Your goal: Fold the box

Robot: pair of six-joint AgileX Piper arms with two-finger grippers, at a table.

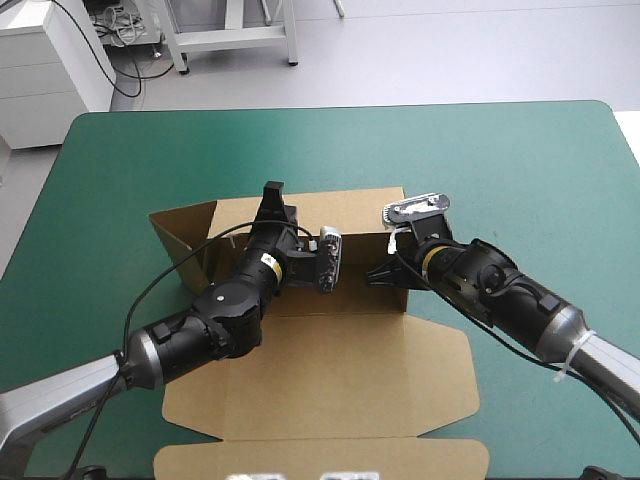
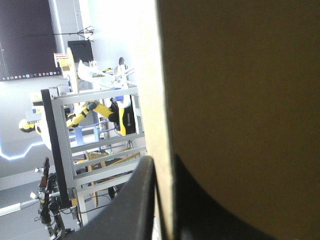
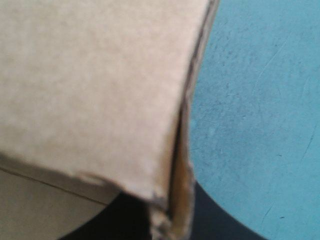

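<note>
The brown box (image 1: pixel 340 370) lies mid-table with its far wall raised and its lid flat toward the near edge. My left gripper (image 1: pixel 272 192) is over the top edge of that far wall. In the left wrist view the board's edge (image 2: pixel 165 125) runs between the two black fingers, so the left gripper (image 2: pixel 165 200) is shut on the box. My right gripper (image 1: pixel 383 273) is at the box's right side wall. In the right wrist view it (image 3: pixel 170 220) is shut on the corner of brown board (image 3: pixel 90 75).
The box's left side flap (image 1: pixel 185 235) stands splayed outward at an angle. Teal-green cover (image 1: pixel 520 180) spreads to the right of and beyond the box. The lid's front flap (image 1: pixel 320 460) reaches the table's near edge.
</note>
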